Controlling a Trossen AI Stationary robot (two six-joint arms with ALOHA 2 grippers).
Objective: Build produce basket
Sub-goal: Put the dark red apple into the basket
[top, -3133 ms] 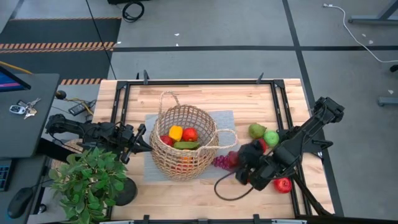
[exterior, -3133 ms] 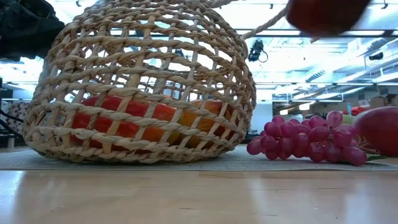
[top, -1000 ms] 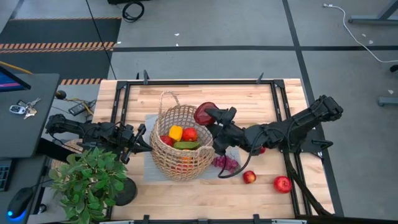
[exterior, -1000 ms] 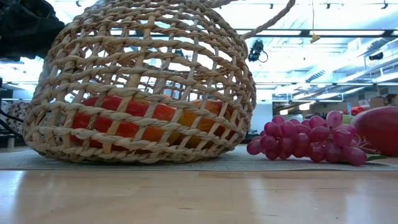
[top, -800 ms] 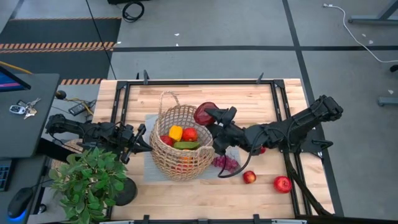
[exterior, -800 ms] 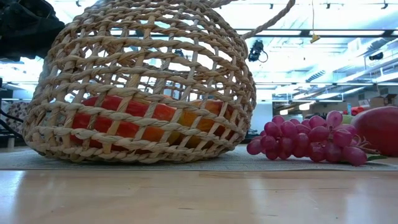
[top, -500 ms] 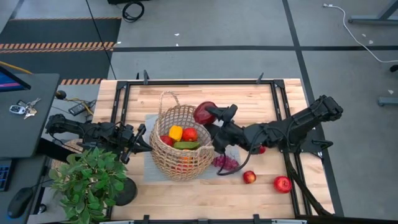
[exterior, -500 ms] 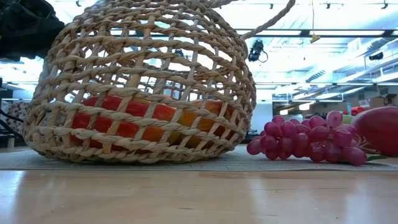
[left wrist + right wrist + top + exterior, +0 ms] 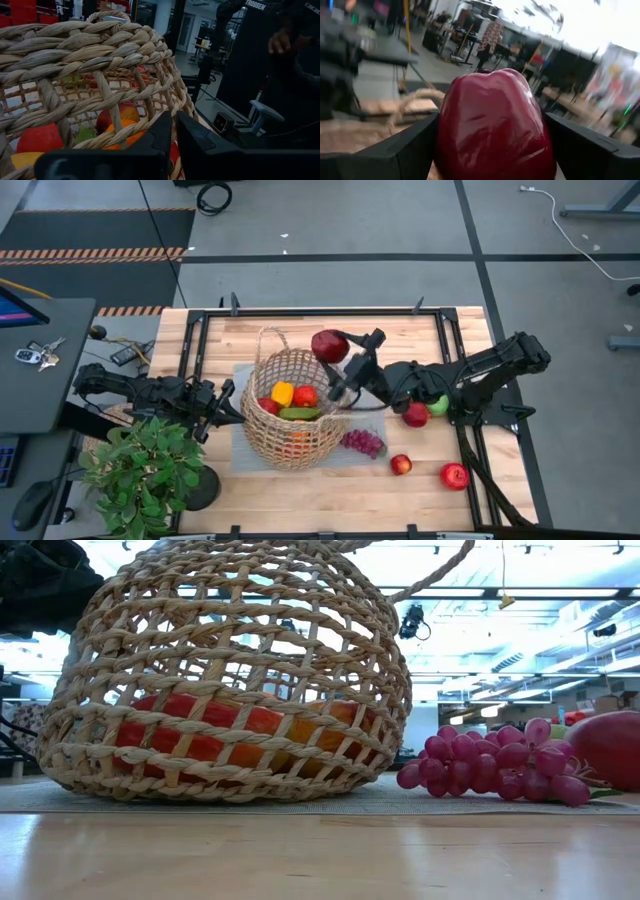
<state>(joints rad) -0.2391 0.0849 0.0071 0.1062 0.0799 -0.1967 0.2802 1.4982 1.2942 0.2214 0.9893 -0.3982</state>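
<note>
Tan open-weave basket [image 9: 293, 412], dark red apple [image 9: 329, 346], purple grapes [image 9: 363, 443], yellow bell pepper [image 9: 283, 393]

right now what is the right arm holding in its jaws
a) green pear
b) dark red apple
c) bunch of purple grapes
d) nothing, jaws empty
b, the right gripper has a dark red apple clamped between its jaws beside the basket rim, and the right wrist view shows the same apple filling the gap, while the grapes lie on the mat.
</note>
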